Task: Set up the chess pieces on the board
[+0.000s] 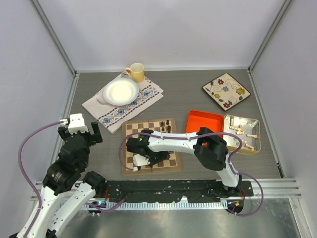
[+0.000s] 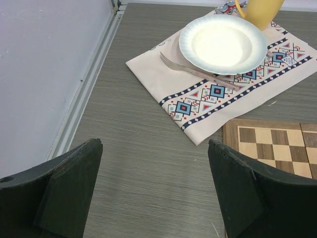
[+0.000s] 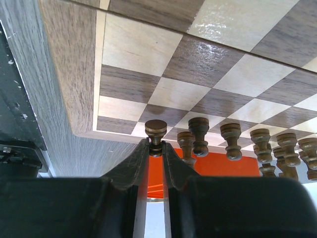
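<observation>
The board point(image 1: 163, 144) lies in the middle of the table. Several dark chess pieces point(image 1: 166, 125) stand along its right edge; they also show in the right wrist view point(image 3: 230, 141). My right gripper point(image 1: 140, 162) is low over the board's near right part. It point(image 3: 156, 147) is shut on a dark pawn point(image 3: 156, 133), gripped by the neck. Pale chess pieces point(image 1: 243, 133) lie in a tin at the right. My left gripper point(image 1: 79, 130) hangs over bare table left of the board, open point(image 2: 156, 168) and empty; a corner of the board point(image 2: 277, 144) shows in its view.
An orange tray point(image 1: 204, 123) lies just right of the board, against the tin point(image 1: 255, 121). A floral square plate point(image 1: 226, 90) is at the far right. A patterned cloth point(image 1: 111, 109) at the far left carries a white plate point(image 1: 120, 91), a fork point(image 2: 193, 69) and a yellow cup point(image 1: 135, 72).
</observation>
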You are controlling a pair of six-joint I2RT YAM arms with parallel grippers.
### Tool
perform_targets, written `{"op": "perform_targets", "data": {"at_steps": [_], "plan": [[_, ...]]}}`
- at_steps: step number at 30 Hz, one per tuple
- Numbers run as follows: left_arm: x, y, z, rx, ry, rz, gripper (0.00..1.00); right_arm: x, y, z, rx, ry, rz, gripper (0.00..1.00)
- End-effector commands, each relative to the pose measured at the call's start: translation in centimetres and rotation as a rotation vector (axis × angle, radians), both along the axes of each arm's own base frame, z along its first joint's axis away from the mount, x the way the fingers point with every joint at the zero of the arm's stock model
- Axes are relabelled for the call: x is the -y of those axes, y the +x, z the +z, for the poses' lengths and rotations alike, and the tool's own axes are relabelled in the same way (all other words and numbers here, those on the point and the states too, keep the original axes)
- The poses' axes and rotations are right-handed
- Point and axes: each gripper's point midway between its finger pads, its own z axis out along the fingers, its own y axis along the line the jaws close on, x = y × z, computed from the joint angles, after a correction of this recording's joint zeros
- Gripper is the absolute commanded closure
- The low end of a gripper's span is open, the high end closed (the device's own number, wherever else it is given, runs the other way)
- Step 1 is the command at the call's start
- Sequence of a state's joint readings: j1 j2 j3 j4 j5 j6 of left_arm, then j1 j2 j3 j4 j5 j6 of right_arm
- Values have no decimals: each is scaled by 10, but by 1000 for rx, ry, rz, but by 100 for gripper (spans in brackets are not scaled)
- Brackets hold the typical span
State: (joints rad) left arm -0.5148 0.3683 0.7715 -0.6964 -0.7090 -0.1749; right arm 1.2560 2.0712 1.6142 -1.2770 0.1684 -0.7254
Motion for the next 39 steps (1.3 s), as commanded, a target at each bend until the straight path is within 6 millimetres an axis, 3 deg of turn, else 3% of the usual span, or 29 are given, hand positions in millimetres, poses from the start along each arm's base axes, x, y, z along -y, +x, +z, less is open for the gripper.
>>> {"op": "perform_targets", "data": {"at_steps": [1,39], "plan": [[1,4,9,39,-19,1,8,-5,2,5,25,-3,8,81],[3,5,8,34,-18,-3,8,-11,-2,6,61,6,26,75]]}}
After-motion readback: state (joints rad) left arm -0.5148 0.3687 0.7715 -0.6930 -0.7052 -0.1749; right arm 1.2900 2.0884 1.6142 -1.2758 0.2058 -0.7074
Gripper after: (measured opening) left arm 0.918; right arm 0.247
